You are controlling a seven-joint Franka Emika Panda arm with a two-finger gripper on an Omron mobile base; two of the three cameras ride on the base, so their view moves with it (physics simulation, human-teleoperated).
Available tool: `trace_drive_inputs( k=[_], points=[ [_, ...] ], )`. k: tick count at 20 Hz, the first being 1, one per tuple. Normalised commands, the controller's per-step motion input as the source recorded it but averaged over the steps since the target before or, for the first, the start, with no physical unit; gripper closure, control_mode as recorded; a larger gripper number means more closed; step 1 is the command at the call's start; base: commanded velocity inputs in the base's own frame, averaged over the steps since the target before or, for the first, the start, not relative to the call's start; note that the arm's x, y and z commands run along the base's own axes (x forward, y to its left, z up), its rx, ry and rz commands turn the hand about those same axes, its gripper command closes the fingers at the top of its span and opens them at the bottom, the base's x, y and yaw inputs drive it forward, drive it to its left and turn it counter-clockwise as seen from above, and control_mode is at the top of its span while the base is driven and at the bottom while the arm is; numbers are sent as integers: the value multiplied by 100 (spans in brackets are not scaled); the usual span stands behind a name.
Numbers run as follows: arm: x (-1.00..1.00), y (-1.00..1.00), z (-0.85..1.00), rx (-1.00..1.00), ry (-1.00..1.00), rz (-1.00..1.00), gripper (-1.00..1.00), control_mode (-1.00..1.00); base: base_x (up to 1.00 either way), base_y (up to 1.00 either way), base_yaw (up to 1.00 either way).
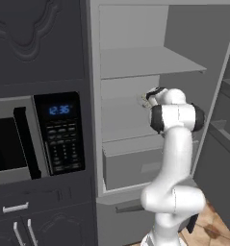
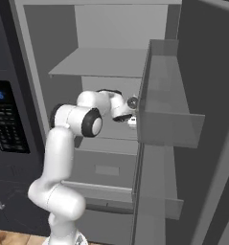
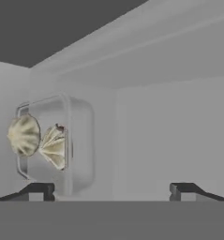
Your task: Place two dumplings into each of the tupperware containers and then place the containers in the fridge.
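My arm reaches into the open fridge (image 1: pixel 145 62) (image 2: pixel 101 62) at its middle shelf. My gripper (image 3: pixel 111 192) (image 1: pixel 146 98) (image 2: pixel 131 112) is open, its fingertips (image 3: pixel 38 191) wide apart with nothing between them. One grey-white tupperware container (image 3: pixel 80 140) rests inside the fridge just ahead of the left fingertip, apart from it. The hand view is rolled, so the container looks tipped on its side. Two tan speckled dumplings (image 3: pixel 23 135) (image 3: pixel 55 147) lie in it side by side.
A black oven panel with blue digits (image 1: pixel 58 129) (image 2: pixel 3 119) stands left of the fridge. The fridge's front drawer (image 1: pixel 131 163) (image 2: pixel 106 167) sits below the arm. The open fridge door with its bins (image 2: pixel 168 119) juts out close to the right of the hand.
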Motion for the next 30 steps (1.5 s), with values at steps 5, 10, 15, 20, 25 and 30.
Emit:
trace_drive_inputs(
  k=[5,10,15,20,25,30],
  points=[
    [-100,2,100,-9,8,3,-100,-100,0,0,0],
    [-100,18,87,-35,24,19,-100,-100,0,0,0],
    [-100,33,100,-19,20,20,-100,-100,0,0,0],
    [-100,40,100,-8,23,23,-100,-100,0,0,0],
    [-99,44,100,-14,43,24,-100,-100,0,0,0],
    [-79,65,71,-28,47,32,-100,-100,0,0,0]
  ],
)
